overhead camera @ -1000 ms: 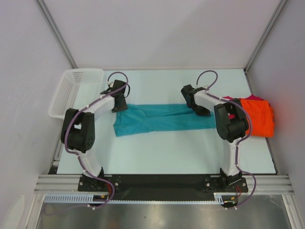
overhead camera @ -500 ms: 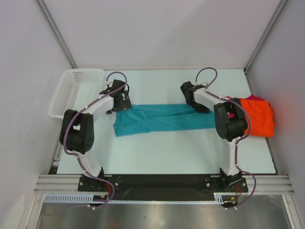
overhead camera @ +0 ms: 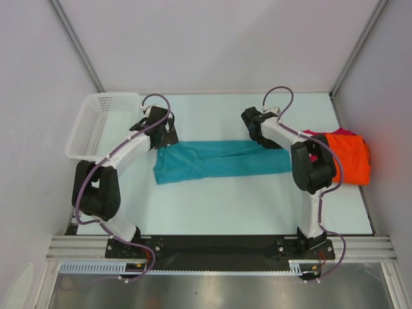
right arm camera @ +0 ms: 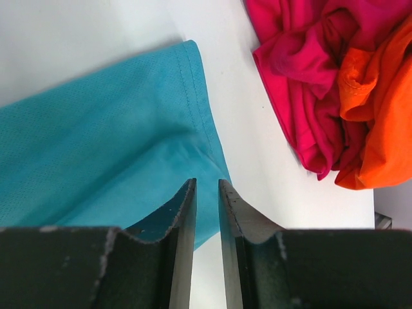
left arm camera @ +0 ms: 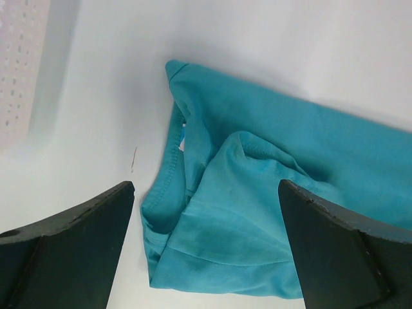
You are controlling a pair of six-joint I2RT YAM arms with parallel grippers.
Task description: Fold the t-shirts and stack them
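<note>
A teal-blue t-shirt [overhead camera: 219,161] lies folded into a long strip across the middle of the table. My left gripper [overhead camera: 164,136] hovers over its left end with its jaws wide open. In the left wrist view the collar and sleeve of the teal shirt [left arm camera: 257,161] show between the spread fingers [left arm camera: 71,238], untouched. My right gripper [overhead camera: 264,138] is above the strip's right end. Its jaws stand a narrow gap apart, with the teal hem [right arm camera: 96,148] below them and nothing between them. The orange t-shirt [overhead camera: 347,158] and magenta-red t-shirt [right arm camera: 302,71] lie bunched at the right.
A white mesh basket [overhead camera: 100,125] stands at the table's back left corner, just left of my left arm. The orange cloth [right arm camera: 380,109] overlaps the magenta one near the right table edge. White walls close in the back and both sides.
Both grippers have let go of the teal shirt's far edge and drawn back toward the rear. The left jaws have spread wide and the right jaws have parted slightly. The strip stays flat.
</note>
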